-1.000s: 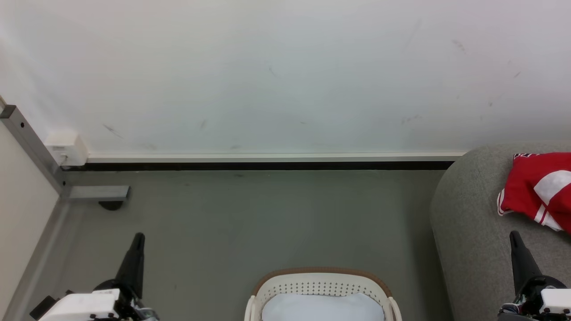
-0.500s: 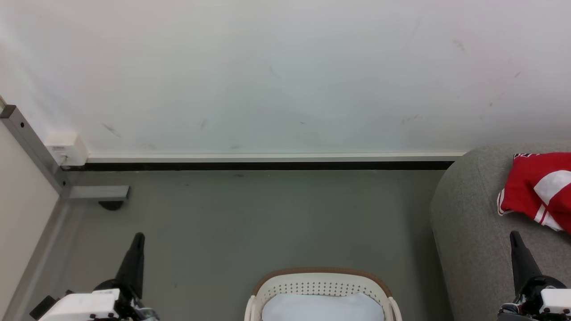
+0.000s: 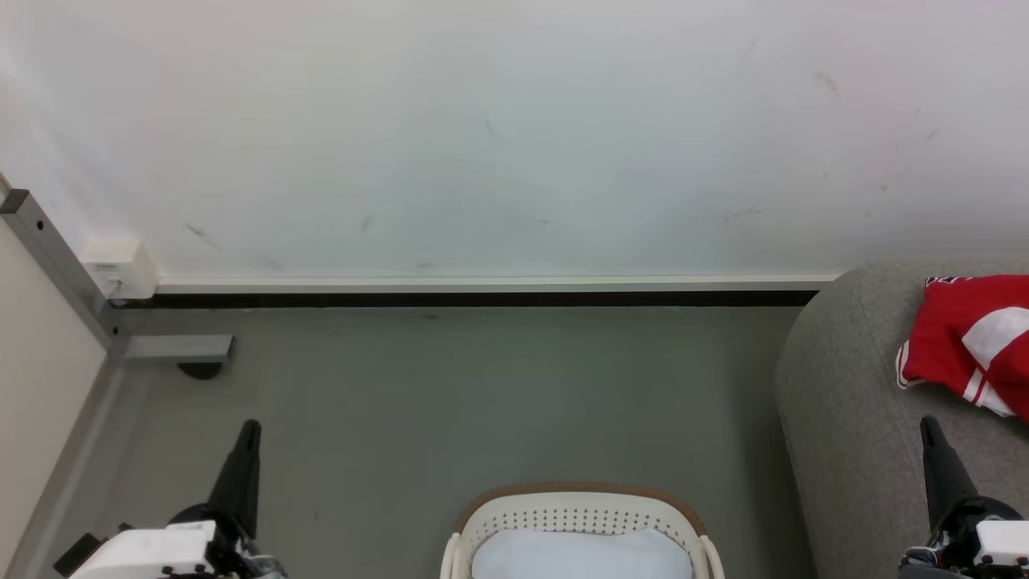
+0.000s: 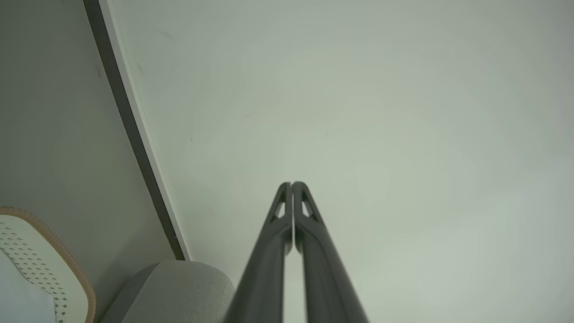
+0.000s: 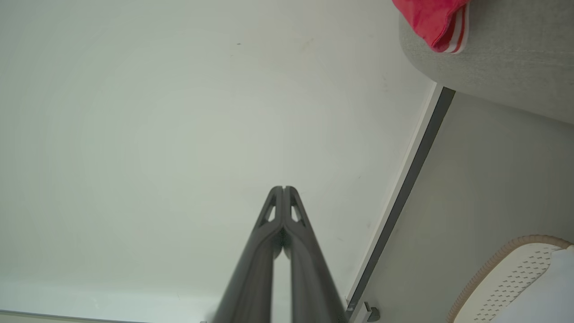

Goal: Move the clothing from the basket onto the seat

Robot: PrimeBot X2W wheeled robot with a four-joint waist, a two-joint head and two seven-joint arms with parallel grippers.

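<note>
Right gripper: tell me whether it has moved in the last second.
No. The right gripper stays shut, its tip at the same spot against the seat, below the clothing.

Perforated plastic basket [image 3: 579, 516]; matt woven-fabric seat [image 3: 844, 402].

Bkgd: wall, floor, metal frame, cloth.
A pale wall [image 3: 514, 121] w/ faint scuffs is seen across the upper half; a white skirting strip [image 3: 498, 285] is run along its base, mid-frame. Grey floor [image 3: 450, 402] is spread below. At left, a grey metal post [image 3: 56, 265] is slanted, w/ a white box [image 3: 119, 269] fixed beside it & a metal foot [image 3: 178, 347] laid on the floor. A plain white cloth [image 3: 580, 556] is seen at bottom centre.
</note>
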